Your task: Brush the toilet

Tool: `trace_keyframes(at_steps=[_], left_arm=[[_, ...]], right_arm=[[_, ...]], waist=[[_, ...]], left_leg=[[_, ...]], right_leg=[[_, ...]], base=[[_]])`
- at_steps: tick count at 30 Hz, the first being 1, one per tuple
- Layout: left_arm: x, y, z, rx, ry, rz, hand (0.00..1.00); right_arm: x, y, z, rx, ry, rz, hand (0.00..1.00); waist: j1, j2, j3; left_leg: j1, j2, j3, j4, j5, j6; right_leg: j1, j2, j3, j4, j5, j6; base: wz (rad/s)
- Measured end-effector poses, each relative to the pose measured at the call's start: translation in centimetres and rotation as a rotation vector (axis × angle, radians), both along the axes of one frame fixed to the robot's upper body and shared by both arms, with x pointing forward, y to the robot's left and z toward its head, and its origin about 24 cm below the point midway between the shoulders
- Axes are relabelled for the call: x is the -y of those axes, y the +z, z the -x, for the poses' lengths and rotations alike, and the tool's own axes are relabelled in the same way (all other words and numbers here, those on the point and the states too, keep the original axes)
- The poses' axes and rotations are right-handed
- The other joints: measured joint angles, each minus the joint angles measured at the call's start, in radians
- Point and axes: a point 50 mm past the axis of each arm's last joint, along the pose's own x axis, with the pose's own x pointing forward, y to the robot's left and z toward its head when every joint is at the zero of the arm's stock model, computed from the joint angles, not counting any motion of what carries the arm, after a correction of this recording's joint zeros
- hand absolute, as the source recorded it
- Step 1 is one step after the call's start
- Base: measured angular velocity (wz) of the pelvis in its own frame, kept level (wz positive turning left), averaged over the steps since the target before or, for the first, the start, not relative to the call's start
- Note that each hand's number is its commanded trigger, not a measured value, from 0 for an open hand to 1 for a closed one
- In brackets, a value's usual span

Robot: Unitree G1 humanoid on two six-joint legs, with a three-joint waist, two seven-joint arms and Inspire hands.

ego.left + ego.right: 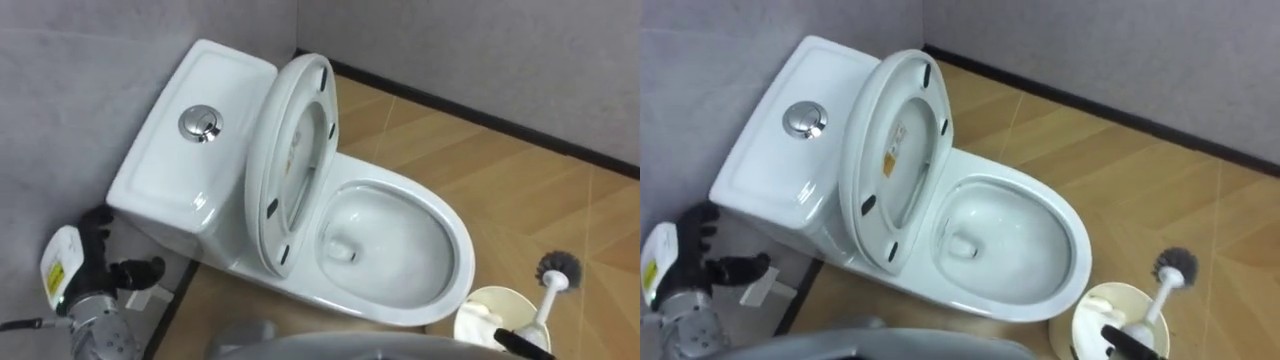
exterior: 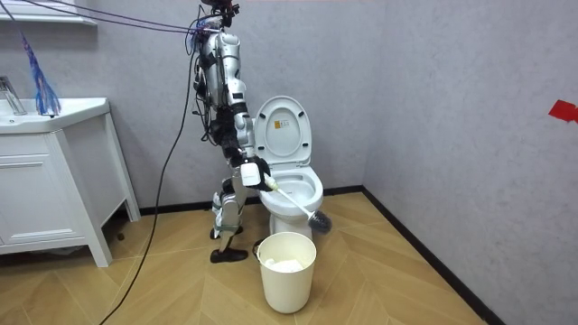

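The white toilet (image 1: pixel 400 250) stands against the grey wall with its seat and lid (image 1: pixel 290 160) raised and the bowl open. I stand close beside it. The toilet brush (image 1: pixel 556 272) has a white handle and a dark bristle head; it hangs to the right of the bowl, outside it, above the floor. My right hand (image 2: pixel 254 172) is shut on the handle's upper end, and the brush (image 2: pixel 298 206) slants down from it toward the bin. At the lower right edge just dark fingertips (image 1: pixel 515 343) of that hand show. My left hand (image 1: pixel 110 265) hangs at the lower left by the cistern, fingers relaxed and holding nothing.
A round white waste bin (image 2: pixel 287 269) stands on the wood floor in front of the toilet, right below the brush. A white vanity cabinet with a basin (image 2: pixel 50 176) fills the room view's left. Grey walls close in behind and beside the toilet.
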Motion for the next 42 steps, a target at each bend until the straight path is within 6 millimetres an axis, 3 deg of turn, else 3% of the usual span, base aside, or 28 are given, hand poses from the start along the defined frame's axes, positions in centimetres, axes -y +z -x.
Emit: trace_keyframes(at_steps=[3,6,14,18,25,28,33,42], left_arm=[[0.7,2.1,-1.5,0.117,-0.085,-0.071,0.00],[1.2,2.6,-2.1,0.150,-0.132,-0.119,0.00],[1.9,3.0,-2.9,0.169,-0.202,-0.188,0.00],[2.5,2.1,-2.8,0.122,-0.291,-0.223,0.00],[2.9,0.7,-1.4,-0.019,-0.412,-0.245,0.00],[3.1,-0.8,-0.6,-0.117,-0.442,-0.214,0.00],[2.7,-2.8,0.0,-0.253,-0.492,-0.205,0.00],[2.4,-3.3,-0.6,-0.299,-0.533,-0.253,0.00]], right_arm=[[0.1,0.3,-1.7,0.040,0.124,0.035,1.00],[0.1,0.5,-2.7,0.059,0.237,0.069,1.00],[-0.4,0.7,-4.2,0.071,0.421,0.069,1.00],[-0.9,0.9,-5.6,0.097,0.532,0.062,1.00],[-1.2,1.2,-6.8,0.119,0.677,0.066,1.00],[-1.5,1.2,-7.1,0.106,0.749,0.054,1.00],[-1.3,1.9,-9.4,0.106,0.864,0.071,1.00],[-0.3,3.2,-12.3,0.090,0.959,0.142,1.00]], waist=[[0.003,0.007,-0.0035],[0.000,0.025,-0.0110],[0.012,0.024,-0.0100],[0.018,0.013,-0.0057],[0.019,0.022,-0.0091],[0.018,0.023,-0.0092],[0.003,0.035,-0.0046],[-0.006,0.044,-0.0064]], left_leg=[[0.004,-0.001,0.001,0.000,0.004,-0.003],[0.005,-0.001,0.001,0.001,0.004,-0.003],[0.008,0.000,0.007,-0.004,0.004,-0.003],[0.008,0.001,0.013,-0.003,0.004,-0.002],[0.013,0.000,0.017,-0.011,0.008,0.004],[0.016,-0.002,0.015,-0.023,0.017,0.005],[-0.007,-0.006,0.019,-0.050,0.045,0.004],[-0.044,-0.020,0.032,-0.105,0.101,0.008]], right_leg=[[0.003,0.003,-0.001,0.000,0.006,-0.003],[0.002,0.004,0.000,0.001,0.006,-0.004],[-0.001,0.003,0.004,0.001,0.006,-0.004],[-0.002,0.001,0.003,0.001,0.006,-0.003],[0.000,-0.006,0.000,-0.001,0.006,-0.002],[-0.002,-0.012,0.006,0.001,0.006,-0.001],[-0.040,-0.021,0.000,0.032,0.007,-0.001],[-0.126,-0.039,0.013,0.057,0.008,-0.003]], base=[[-0.04],[-0.01],[-0.01],[0.00],[0.02],[-0.03],[0.02],[-0.01]])
